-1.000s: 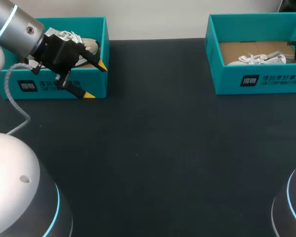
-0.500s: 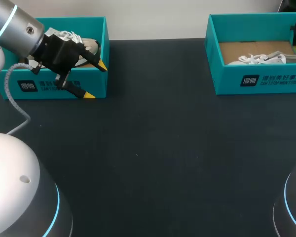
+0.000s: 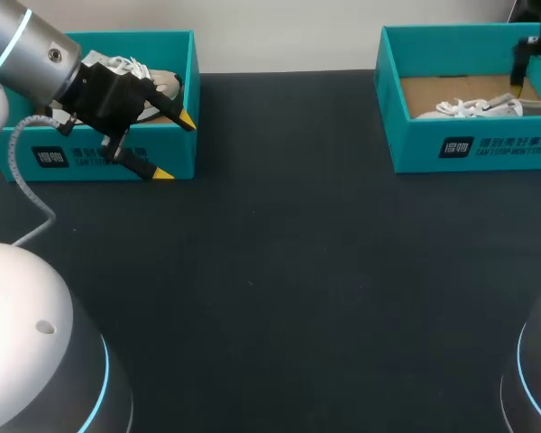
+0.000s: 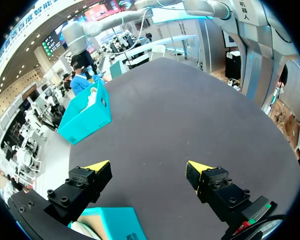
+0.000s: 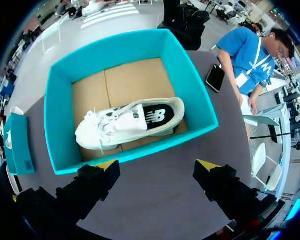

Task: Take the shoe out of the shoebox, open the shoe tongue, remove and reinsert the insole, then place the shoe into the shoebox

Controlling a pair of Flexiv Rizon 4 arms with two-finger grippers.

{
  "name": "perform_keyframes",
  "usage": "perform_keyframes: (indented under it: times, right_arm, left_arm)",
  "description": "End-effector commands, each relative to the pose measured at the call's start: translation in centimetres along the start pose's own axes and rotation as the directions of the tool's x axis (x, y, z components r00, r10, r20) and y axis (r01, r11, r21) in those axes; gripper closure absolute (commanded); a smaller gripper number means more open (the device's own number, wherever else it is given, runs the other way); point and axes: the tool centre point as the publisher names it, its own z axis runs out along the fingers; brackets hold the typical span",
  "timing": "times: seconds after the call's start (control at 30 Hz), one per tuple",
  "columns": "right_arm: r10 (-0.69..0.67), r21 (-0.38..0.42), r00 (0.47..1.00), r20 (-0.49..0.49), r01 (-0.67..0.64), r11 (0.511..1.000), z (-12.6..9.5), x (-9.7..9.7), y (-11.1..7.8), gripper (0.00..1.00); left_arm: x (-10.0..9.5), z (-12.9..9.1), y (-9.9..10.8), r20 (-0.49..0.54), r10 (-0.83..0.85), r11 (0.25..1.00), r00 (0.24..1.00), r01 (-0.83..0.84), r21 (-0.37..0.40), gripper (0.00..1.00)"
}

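A white shoe [image 5: 125,124] sits upright in the right teal shoebox [image 5: 202,107], its dark insole showing; in the head view this shoe [image 3: 473,106] rests on the right shoebox's [image 3: 473,149] cardboard floor. My right gripper [image 5: 156,166] hangs open above the box's near wall, nothing between its fingers; only a dark finger [image 3: 520,70] of it shows at the head view's far right. A second white shoe [image 3: 135,77] sits in the left teal shoebox [image 3: 108,158]. My left gripper [image 3: 174,146] stands open over that box's front right corner, also open in its own view [image 4: 146,166].
The black table [image 3: 279,271] spreads between the two boxes. From the left wrist, the right shoebox [image 4: 85,117] shows far across the table, and a corner of the left shoebox [image 4: 112,222] lies under the fingers. A grey cable [image 3: 22,180] hangs from my left arm.
My right gripper has lifted up out of the right shoebox and its fingers have spread, leaving the shoe lying inside. The left arm has not moved.
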Motion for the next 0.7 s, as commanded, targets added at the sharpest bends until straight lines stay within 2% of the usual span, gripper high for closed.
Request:
perform_keyframes:
  times: [0.03, 0.1, 0.17, 0.2, 0.27, 0.43, 0.5, 0.57, 0.7]
  right_arm:
    - [0.003, -0.099, 1.000, -0.005, -0.003, 0.995, -1.1, 0.6, -2.9, 0.00]
    - [-0.003, -0.090, 1.000, -0.014, 0.002, 0.996, -1.3, 1.1, -3.7, 0.00]
    - [0.002, -0.121, 1.000, -0.004, -0.003, 0.993, -1.5, 1.5, -4.3, 0.00]
    - [-0.007, -0.105, 1.000, -0.017, 0.005, 0.994, -1.4, 1.7, -4.6, 0.00]
    - [-0.008, -0.107, 1.000, -0.012, 0.007, 0.994, -1.3, 1.9, -4.9, 0.00]
    - [-0.008, -0.107, 1.000, -0.012, 0.007, 0.994, -1.3, 1.9, -4.9, 0.00]
    - [-0.008, -0.107, 1.000, -0.012, 0.007, 0.994, -1.3, 1.9, -4.9, 0.00]
    - [-0.008, -0.107, 1.000, -0.012, 0.007, 0.994, -1.3, 1.9, -4.9, 0.00]
    - [-0.008, -0.107, 1.000, -0.012, 0.007, 0.994, -1.3, 1.9, -4.9, 0.00]
  left_arm:
    - [0.1, 0.0, 0.0, -0.001, 0.000, 1.000, 1.000, -0.001, -0.003, 0.00]
    - [0.1, 0.0, 0.0, -0.001, 0.000, 1.000, 1.000, -0.001, -0.003, 0.00]
    - [0.1, 0.0, 0.0, -0.001, 0.000, 1.000, 1.000, -0.001, -0.003, 0.00]
    - [-0.1, -0.3, -0.1, -0.022, 0.056, 0.998, 0.998, -0.056, -0.001, 0.00]
    - [-0.5, -0.7, 0.0, -0.069, 0.175, 0.983, 0.982, -0.179, -0.048, 0.00]
    - [-1.3, -2.0, 1.3, -0.187, 0.452, 0.874, 0.872, -0.475, -0.103, 0.00]
    - [-1.8, -2.9, 1.3, -0.225, 0.482, 0.858, 0.847, -0.508, -0.075, 0.00]
    - [-2.1, -3.5, 1.5, -0.259, 0.517, 0.829, 0.816, -0.552, -0.086, 0.00]
    - [-2.3, -5.0, 3.0, -0.358, 0.617, 0.716, 0.701, -0.689, -0.115, 0.00]
